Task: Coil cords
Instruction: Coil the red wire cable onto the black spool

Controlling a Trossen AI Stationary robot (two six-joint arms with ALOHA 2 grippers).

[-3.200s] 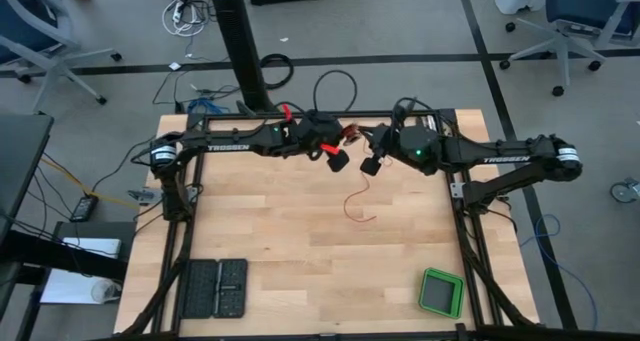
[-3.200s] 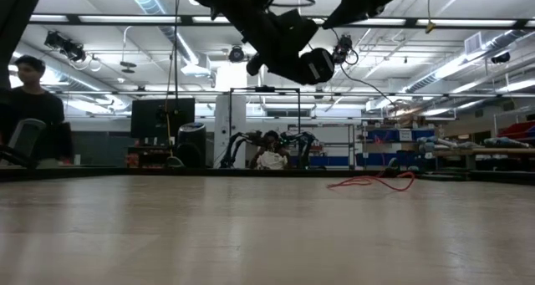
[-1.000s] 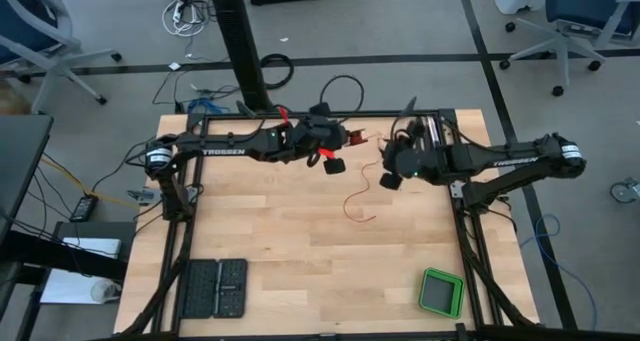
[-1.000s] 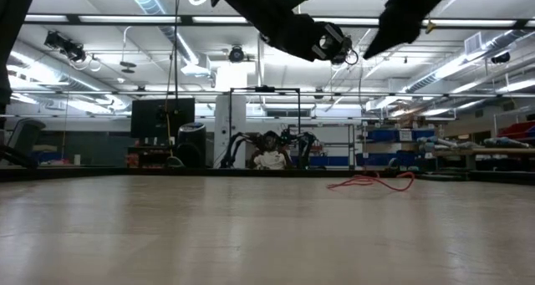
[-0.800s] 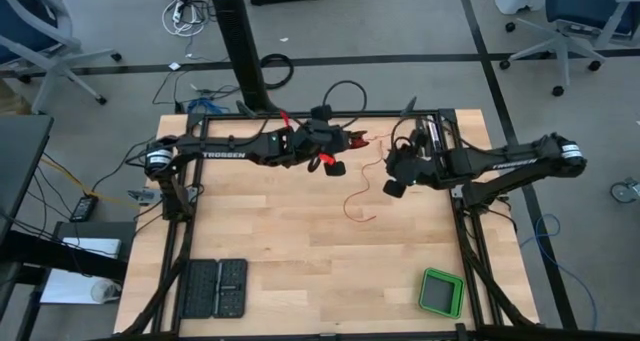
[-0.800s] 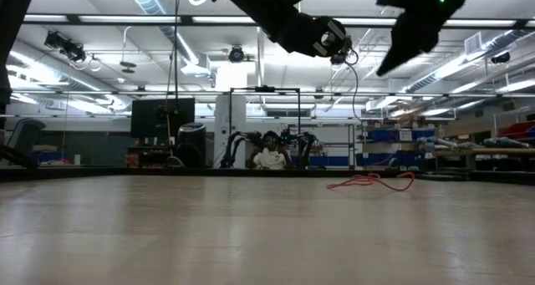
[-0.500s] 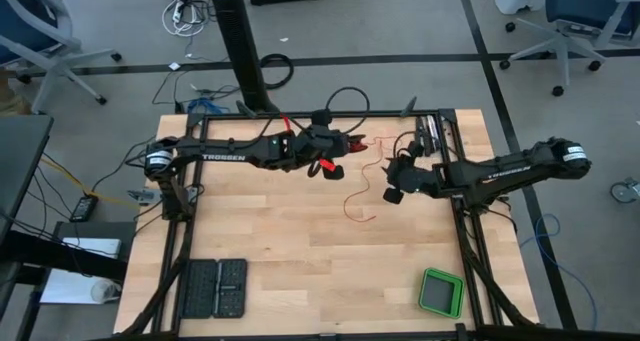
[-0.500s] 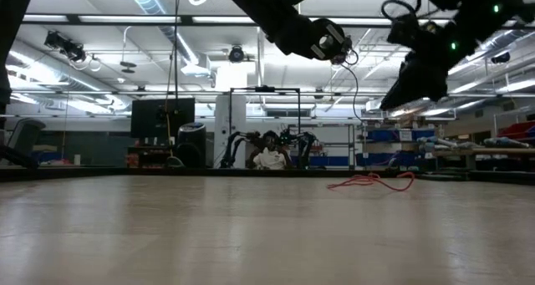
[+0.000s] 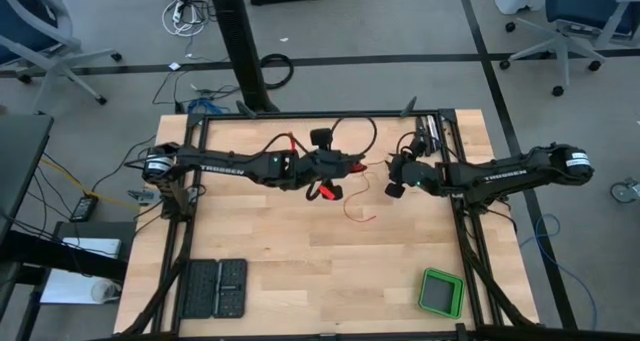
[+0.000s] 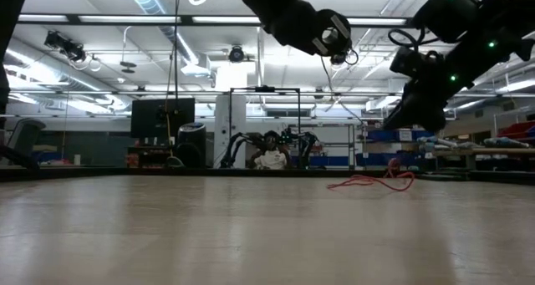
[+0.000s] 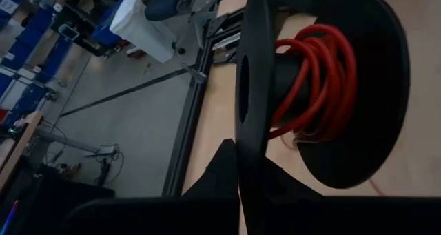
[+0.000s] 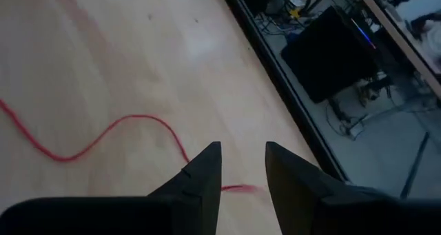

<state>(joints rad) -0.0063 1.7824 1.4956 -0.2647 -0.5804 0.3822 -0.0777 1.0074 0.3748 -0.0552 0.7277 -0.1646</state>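
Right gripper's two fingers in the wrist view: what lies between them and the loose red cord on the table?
Only bare wood. In the right wrist view the right gripper stands part open well above the tabletop, and the red cord curves up to its fingertips with nothing else between.

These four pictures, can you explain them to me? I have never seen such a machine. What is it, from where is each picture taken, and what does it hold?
It is a robot with two dark arms at a wooden table. One camera looks down from above, one looks level across the table, and one sits on each wrist. The left gripper is shut on a black spool wound with red cord. The loose cord trails across the wood. The right gripper hangs part open well above it, holding nothing. A green case and black trays also lie there.
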